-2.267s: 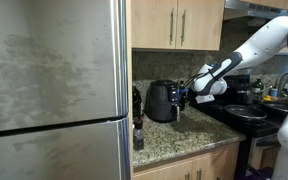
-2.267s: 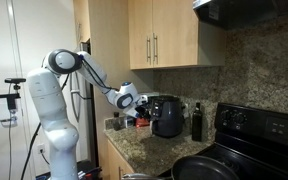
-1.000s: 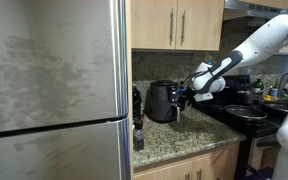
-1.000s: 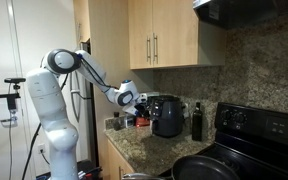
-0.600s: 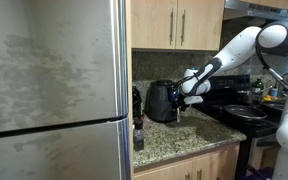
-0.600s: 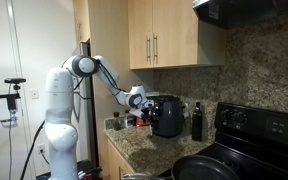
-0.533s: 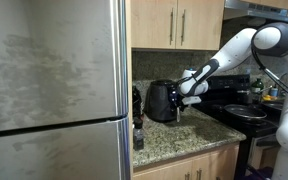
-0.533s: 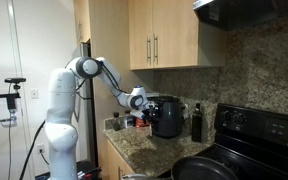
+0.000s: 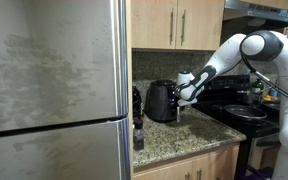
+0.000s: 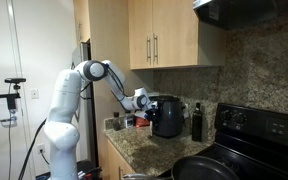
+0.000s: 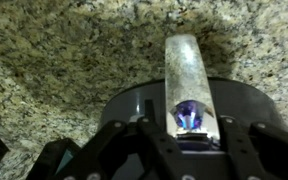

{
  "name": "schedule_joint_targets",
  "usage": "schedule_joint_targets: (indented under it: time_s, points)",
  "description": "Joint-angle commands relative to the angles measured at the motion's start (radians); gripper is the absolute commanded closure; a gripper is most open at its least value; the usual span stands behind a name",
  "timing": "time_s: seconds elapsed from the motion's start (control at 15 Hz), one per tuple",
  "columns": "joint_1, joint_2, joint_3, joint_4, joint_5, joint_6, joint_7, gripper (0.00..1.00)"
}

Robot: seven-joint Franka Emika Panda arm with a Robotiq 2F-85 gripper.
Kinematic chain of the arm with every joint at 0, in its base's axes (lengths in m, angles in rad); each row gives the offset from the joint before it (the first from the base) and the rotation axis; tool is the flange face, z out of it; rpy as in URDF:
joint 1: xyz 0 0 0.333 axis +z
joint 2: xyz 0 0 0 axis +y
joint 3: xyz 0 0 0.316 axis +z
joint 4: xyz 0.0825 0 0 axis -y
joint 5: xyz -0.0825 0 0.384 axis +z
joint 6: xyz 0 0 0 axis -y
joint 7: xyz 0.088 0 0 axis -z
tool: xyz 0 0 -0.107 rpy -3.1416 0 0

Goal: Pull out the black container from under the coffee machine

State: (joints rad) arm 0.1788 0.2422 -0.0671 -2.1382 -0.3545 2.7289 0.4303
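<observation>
The coffee machine (image 9: 161,102) (image 10: 168,117) is a squat glossy black appliance on the granite counter, shown in both exterior views. My gripper (image 9: 184,98) (image 10: 147,104) is pressed up against its front face. In the wrist view the machine's rounded black body (image 11: 134,105) fills the middle. A silver strip (image 11: 187,70) runs down it to a blue light (image 11: 189,115). My gripper (image 11: 191,135) has its black fingers (image 11: 144,150) drawn in on that silver strip, which I take for the black container's handle. The rest of the container is hidden.
A tall steel fridge (image 9: 54,90) stands beside the counter. The black stove (image 10: 259,130) with a pan (image 10: 209,168) lies past the machine. A dark bottle (image 10: 196,122) stands next to the machine, small bottles (image 9: 138,135) near the counter edge. Wooden cabinets (image 10: 169,35) hang overhead.
The arm has swung in and brought the gripper up against the machine's front. The fingers, open a second ago, have drawn together.
</observation>
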Motion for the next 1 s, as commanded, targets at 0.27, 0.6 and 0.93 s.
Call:
schedule_joint_targets:
  time_s: [0.27, 0.6, 0.93]
  points:
    - [0.045, -0.088, -0.012, -0.077, -0.126, -0.145, 0.063, 0.84]
    - [0.009, -0.145, 0.056, -0.108, 0.01, -0.288, -0.034, 0.88]
    - [-0.011, -0.166, 0.067, -0.138, 0.065, -0.248, -0.002, 0.37]
